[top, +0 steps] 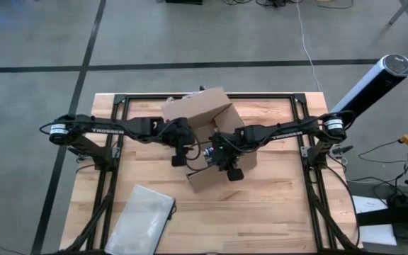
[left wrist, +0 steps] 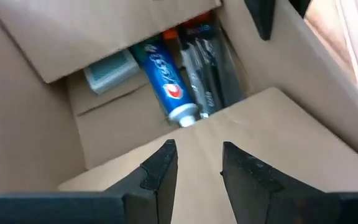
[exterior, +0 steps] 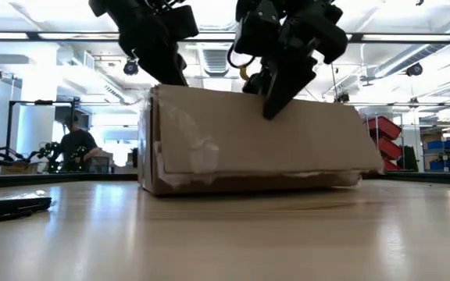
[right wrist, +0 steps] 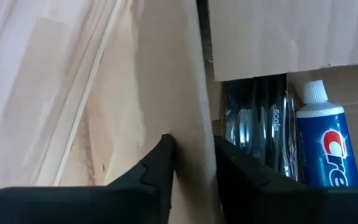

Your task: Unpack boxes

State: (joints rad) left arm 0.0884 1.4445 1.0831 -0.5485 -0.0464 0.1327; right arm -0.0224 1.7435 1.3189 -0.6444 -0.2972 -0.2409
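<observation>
Brown corrugated cardboard makes up the box (top: 207, 134), which sits near the middle of the wooden tabletop (top: 282, 205) with its flaps open. In the low view its near side shows clear tape, wrinkled and partly peeled.

Both arms reach in over the box from either side. The left gripper (left wrist: 197, 165) hangs above one flap at the box's left side; its two dark fingers stand a little apart with the cardboard flap lying beneath them, and the pictures do not show whether they grasp it. The right gripper (right wrist: 191, 162) is at the box's near wall, one finger outside and one inside, so the cardboard edge stands upright in the narrow gap between them; whether they press it tight cannot be told.

Inside the box lie a blue toothpaste tube (left wrist: 166, 84) with a white cap, a dark shiny packet (right wrist: 257, 127) just beside it, and a pale teal item (left wrist: 110, 71) partly hidden under a flap.

On the tabletop's near left corner, well apart from the box, rests a flat translucent pouch (top: 142, 216).
</observation>
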